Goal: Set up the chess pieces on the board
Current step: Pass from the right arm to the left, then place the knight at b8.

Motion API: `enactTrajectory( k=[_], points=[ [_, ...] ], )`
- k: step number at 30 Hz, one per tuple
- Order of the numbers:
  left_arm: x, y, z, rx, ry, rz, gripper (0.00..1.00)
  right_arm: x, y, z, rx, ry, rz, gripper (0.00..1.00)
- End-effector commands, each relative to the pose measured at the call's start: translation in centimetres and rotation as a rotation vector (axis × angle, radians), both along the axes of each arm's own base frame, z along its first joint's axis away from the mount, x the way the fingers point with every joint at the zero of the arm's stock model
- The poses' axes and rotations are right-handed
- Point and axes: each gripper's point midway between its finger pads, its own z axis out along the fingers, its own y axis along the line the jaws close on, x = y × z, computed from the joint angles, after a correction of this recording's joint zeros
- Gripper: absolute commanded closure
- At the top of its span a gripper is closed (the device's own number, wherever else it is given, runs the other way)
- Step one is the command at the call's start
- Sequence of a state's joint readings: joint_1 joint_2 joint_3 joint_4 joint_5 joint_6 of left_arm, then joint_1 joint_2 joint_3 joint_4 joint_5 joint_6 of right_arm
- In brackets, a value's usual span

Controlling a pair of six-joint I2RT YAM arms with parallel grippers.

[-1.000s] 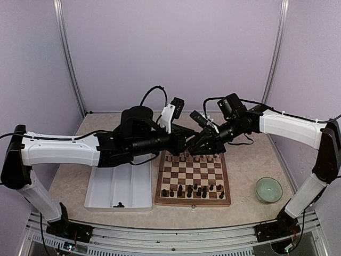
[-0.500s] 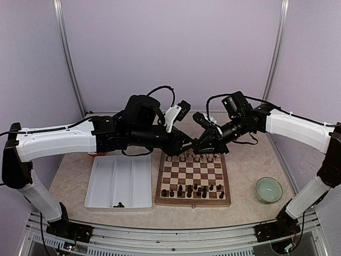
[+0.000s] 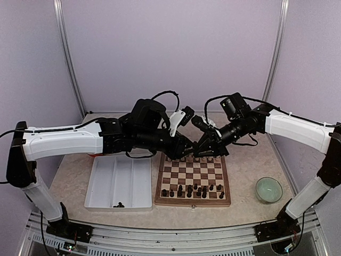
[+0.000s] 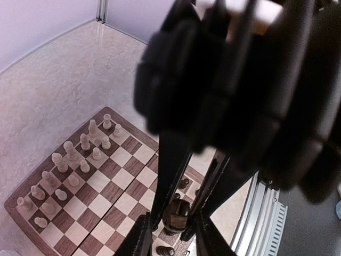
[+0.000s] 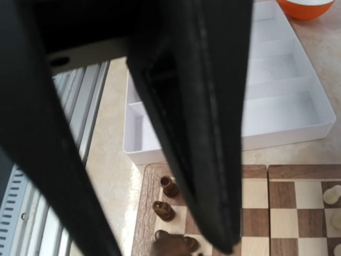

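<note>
A dark chess piece (image 4: 176,214) sits clamped in the right gripper (image 3: 202,152), left gripper (image 3: 188,154) flanking it (grip unclear).

L arm (image 3: 64,143) lower, claw (image 3: 185,153) steeper

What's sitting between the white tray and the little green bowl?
The chessboard lies between the white tray and the green bowl. The top view shows it.

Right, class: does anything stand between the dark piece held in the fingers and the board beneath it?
Nothing visible does. In the left wrist view the dark piece, gripped between black fingers, hangs above the board near its dark-piece rows. The other dark pieces stand on nearby squares, not visibly under it.
</note>
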State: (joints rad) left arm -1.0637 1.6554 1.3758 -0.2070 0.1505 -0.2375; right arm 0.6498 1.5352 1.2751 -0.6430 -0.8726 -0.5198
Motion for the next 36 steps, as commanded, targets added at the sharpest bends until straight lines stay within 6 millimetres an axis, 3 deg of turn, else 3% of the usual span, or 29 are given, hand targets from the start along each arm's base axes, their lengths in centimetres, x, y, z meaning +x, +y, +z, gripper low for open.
enactTrajectory(
  k=[1,4,10,13,16,19,22,27,30,36],
  points=[
    [0.2,-0.8,2.6,-0.073,-0.046,-0.019,0.76,-0.6,0.1,0.5,0.004,-0.01,0.02,0.88],
    [0.2,-1.0,2.4,-0.07,-0.04,-0.026,0.87,-0.7,0.2,0.3,0.003,-0.007,0.021,0.88],
    [-0.1,-1.1,1.8,-0.063,-0.028,-0.046,0.98,-0.6,0.1,0.5,0.001,-0.012,0.019,0.87],
    [-0.4,-0.9,2.0,-0.071,-0.059,-0.041,0.99,-0.3,-1.2,0.4,-0.019,-0.019,0.002,0.64],
    [-1.2,-0.7,2.0,-0.082,-0.128,-0.037,0.99,1.5,-4.6,0.4,-0.003,-0.021,-0.066,0.43],
    [-2.5,-1.3,1.8,-0.116,-0.171,-0.077,0.99,3.4,-8.1,0.6,0.022,-0.022,-0.159,0.38],
    [-3.5,-2.6,0.3,-0.084,-0.203,-0.116,0.99,5.6,-10.8,0.2,0.043,-0.043,-0.283,0.37],
    [-4.6,-5.6,-4.3,0.006,-0.198,-0.177,0.99,8.8,-14.0,-1.7,0.032,-0.112,-0.512,0.37],
    [-5.2,-7.1,-7.1,0.059,-0.195,-0.201,0.99,9.3,-14.8,-2.4,0.003,-0.162,-0.557,0.37],
    [-6.6,-9.3,-10.1,0.119,-0.207,-0.248,0.99,9.4,-15.1,-2.3,0.002,-0.178,-0.568,0.36]
  ],
)
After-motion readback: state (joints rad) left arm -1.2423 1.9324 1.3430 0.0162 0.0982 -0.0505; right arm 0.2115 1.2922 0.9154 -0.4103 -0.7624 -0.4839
